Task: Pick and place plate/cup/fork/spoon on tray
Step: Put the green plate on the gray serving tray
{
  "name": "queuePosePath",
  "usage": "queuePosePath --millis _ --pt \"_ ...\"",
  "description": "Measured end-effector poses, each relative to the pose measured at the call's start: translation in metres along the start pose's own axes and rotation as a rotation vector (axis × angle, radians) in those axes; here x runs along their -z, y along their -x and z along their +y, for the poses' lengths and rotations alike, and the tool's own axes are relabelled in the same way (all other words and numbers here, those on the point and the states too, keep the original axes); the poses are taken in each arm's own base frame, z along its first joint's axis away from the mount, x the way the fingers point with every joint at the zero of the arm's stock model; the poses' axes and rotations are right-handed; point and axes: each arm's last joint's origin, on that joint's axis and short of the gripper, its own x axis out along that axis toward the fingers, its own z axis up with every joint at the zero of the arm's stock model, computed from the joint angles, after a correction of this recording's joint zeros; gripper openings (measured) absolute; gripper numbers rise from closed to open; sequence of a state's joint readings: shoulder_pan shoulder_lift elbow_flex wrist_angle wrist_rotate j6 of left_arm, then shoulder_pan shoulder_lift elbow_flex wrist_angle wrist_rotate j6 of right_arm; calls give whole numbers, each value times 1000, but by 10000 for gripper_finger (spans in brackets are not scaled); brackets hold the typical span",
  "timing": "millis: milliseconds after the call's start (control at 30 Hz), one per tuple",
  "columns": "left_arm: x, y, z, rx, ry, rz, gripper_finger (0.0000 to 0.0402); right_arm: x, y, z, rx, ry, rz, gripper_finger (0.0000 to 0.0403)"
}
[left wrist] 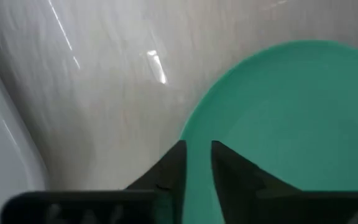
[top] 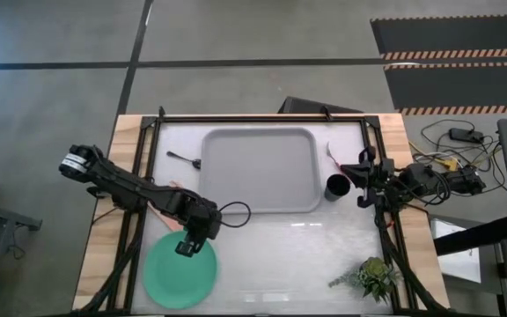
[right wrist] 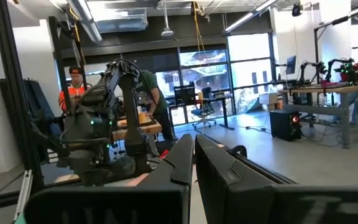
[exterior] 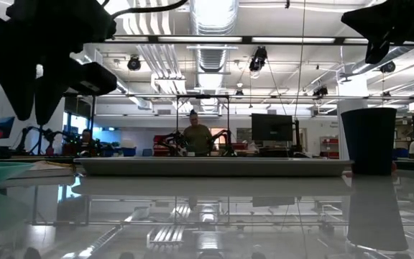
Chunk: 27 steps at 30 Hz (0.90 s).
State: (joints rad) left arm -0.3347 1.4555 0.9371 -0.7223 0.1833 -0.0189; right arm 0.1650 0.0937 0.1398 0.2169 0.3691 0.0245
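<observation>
The left gripper (top: 186, 247) is held over the far rim of the plate (top: 180, 273), at the near left of the table; its fingers (left wrist: 169, 171) are narrow, holding nothing. The right gripper (top: 360, 180) waits just right of the cup (top: 336, 187), fingers nearly closed, beside the tray (top: 260, 167)

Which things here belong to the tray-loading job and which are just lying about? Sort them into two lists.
Job:
plate, with the left claw over its edge
cup, beside the tray's right edge
fork, right of the tray
spoon, left of the tray
tray, nothing on it yet

Lying about:
small plant
cables beyond the table
</observation>
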Motion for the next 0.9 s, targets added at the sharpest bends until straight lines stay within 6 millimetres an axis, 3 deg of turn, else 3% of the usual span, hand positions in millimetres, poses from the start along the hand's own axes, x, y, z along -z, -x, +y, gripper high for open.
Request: queuePosePath --millis 200,333,900 --pt "4 -8 2 -8 -12 33 161 0 0 0 0 0 1 9" --pt "12 -16 3 -8 -39 63 198 0 0 0 0 0 1 9" --pt "33 -39 8 -7 -50 71 202 0 0 0 0 13 1 9"
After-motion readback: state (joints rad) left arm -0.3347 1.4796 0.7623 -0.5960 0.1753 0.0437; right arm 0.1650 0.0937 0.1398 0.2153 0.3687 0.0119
